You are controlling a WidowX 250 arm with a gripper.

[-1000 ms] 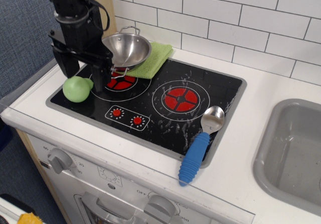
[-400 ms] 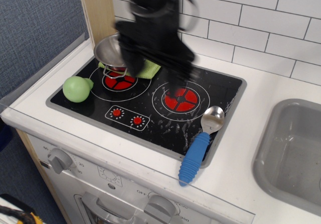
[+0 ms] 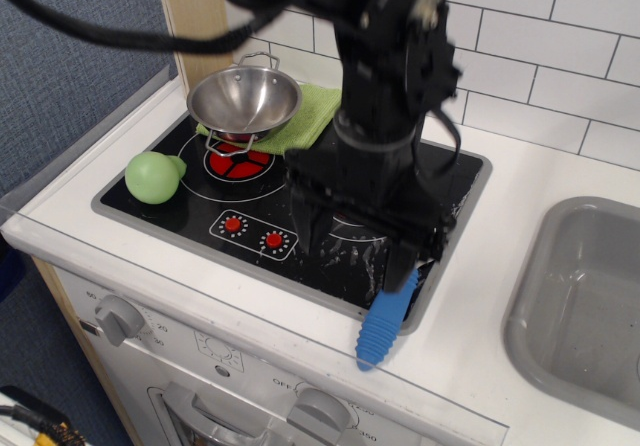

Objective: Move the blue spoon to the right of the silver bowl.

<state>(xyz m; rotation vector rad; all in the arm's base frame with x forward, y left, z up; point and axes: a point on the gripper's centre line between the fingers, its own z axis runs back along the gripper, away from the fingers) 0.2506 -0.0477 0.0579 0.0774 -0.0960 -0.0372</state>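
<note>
Leftmost on the black cooktop (image 3: 170, 206) sits a pale green toy (image 3: 152, 177), and just behind it the silver bowl (image 3: 244, 100) rests at the back left burner, half over a green cloth (image 3: 312, 114). Further right, the gripper (image 3: 352, 249) hangs low over the front of the cooktop, its two fingers spread apart with nothing between them. Right of it again lies the blue spoon (image 3: 385, 321): the ribbed handle pokes out from under the right finger and runs toward the front edge of the bench (image 3: 480, 296), its long axis going roughly front to back, while the scoop is hidden behind the arm. So the spoon lies just to the gripper's right and slightly nearer the camera; a small shift right looks needed to straddle the handle.
</note>
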